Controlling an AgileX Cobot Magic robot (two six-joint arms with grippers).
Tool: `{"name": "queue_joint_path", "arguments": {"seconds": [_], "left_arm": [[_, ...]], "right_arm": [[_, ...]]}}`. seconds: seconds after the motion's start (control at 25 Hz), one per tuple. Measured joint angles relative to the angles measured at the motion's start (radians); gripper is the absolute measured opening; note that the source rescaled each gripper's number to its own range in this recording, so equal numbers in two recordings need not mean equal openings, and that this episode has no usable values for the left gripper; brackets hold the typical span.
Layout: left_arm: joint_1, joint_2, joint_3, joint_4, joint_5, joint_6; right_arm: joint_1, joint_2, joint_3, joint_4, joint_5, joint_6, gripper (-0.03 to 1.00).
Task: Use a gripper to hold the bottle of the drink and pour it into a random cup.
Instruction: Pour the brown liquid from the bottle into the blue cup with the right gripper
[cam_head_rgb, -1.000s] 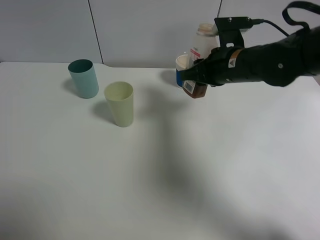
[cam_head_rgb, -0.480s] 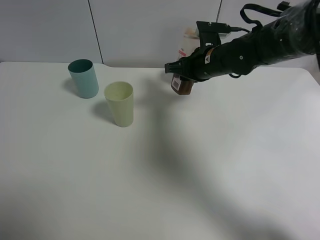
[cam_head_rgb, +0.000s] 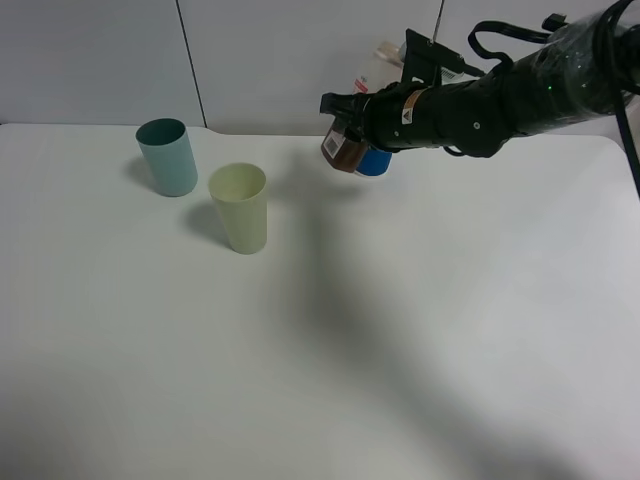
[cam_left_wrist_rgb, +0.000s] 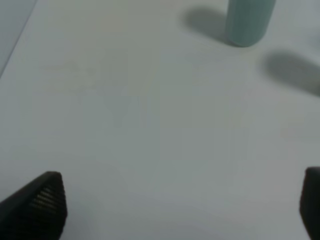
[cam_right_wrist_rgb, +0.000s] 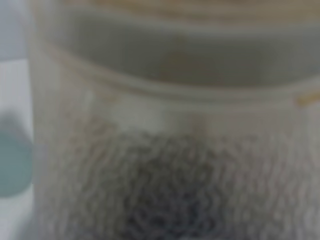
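Observation:
My right gripper (cam_head_rgb: 352, 122) is shut on the bottle of the drink (cam_head_rgb: 343, 152) and holds it tilted in the air over the back of the table. Dark brown liquid shows in the bottle's lower end. In the right wrist view the blurred bottle (cam_right_wrist_rgb: 170, 150) fills nearly the whole picture. A pale yellow-green cup (cam_head_rgb: 239, 208) stands to the left of the bottle, nearer the front. A teal cup (cam_head_rgb: 167, 157) stands further left, and a blue cup (cam_head_rgb: 375, 161) just behind the bottle. My left gripper (cam_left_wrist_rgb: 177, 202) is open over bare table, with the teal cup (cam_left_wrist_rgb: 248, 20) ahead of it.
The white table (cam_head_rgb: 400, 330) has a grey wall along its back edge. The right arm (cam_head_rgb: 500, 95) and its cables stretch in from the back right above the table. A sliver of the teal cup (cam_right_wrist_rgb: 12, 160) shows beside the bottle in the right wrist view.
My right gripper has carried the bottle to the left, towards the cups. The blue cup behind it has come back into view.

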Motion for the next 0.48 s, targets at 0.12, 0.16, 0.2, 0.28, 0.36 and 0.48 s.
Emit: {"name": "queue_joint_path", "arguments": {"seconds": [0.12, 0.16, 0.2, 0.28, 0.36, 0.48], "left_arm": [[0.0, 0.0, 0.0, 0.0, 0.0, 0.0], [0.0, 0.0, 0.0, 0.0, 0.0, 0.0], [0.0, 0.0, 0.0, 0.0, 0.0, 0.0], [0.0, 0.0, 0.0, 0.0, 0.0, 0.0], [0.0, 0.0, 0.0, 0.0, 0.0, 0.0], [0.0, 0.0, 0.0, 0.0, 0.0, 0.0]], "right_arm": [[0.0, 0.0, 0.0, -0.004, -0.05, 0.055, 0.0], [0.0, 0.0, 0.0, -0.007, -0.064, 0.07, 0.0], [0.0, 0.0, 0.0, -0.011, -0.081, 0.082, 0.0], [0.0, 0.0, -0.001, -0.024, -0.095, 0.088, 0.0], [0.0, 0.003, -0.013, -0.049, -0.088, 0.092, 0.0], [0.0, 0.016, -0.056, -0.105, -0.038, 0.101, 0.0]]}}
